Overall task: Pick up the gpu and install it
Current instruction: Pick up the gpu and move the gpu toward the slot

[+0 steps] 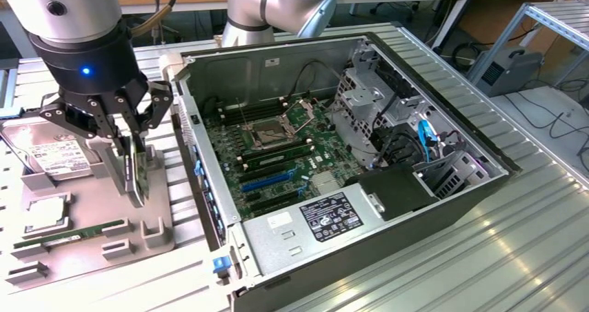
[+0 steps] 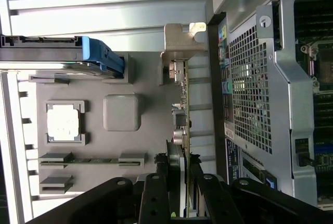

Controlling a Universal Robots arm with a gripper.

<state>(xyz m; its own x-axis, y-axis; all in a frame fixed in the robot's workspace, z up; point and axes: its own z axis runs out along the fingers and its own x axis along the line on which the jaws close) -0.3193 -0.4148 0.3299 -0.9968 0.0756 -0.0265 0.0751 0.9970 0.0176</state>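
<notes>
Gripping from above, the black gripper [image 1: 129, 141] is reaching straight down over the gray tray [image 1: 92, 264] at the exterior view's left. Its fingers [image 1: 123, 161] are pinching the graphics card [image 1: 143, 175], one pressing on each flat face. The graphics card is held on edge above the tray, on the side nearest the open computer case [image 1: 387, 246], and is lifted clear of the tray's raised holders.

From the wrist view, the gripper [image 2: 183, 177] is closed on the near end of the graphics card [image 2: 183, 107], which is showing edge-on as a thin strip. The card's silver bracket [image 2: 179, 44] is sitting at the far end, just beside the perforated back wall [image 2: 250, 83] of the case.

Other parts are lying in the tray. A hard drive [image 1: 46, 157] with a white label is resting at the far end, a square processor [image 1: 46, 212] is sitting in its pocket in the middle, and a slim green memory stick [image 1: 78, 232] is standing in a slot toward the near end.

The case is lying on its side on the slatted metal table [image 1: 497, 257], showing the green motherboard [image 1: 276, 157] inside. A silver power supply [image 1: 313, 222] is filling the corner nearest the camera.
</notes>
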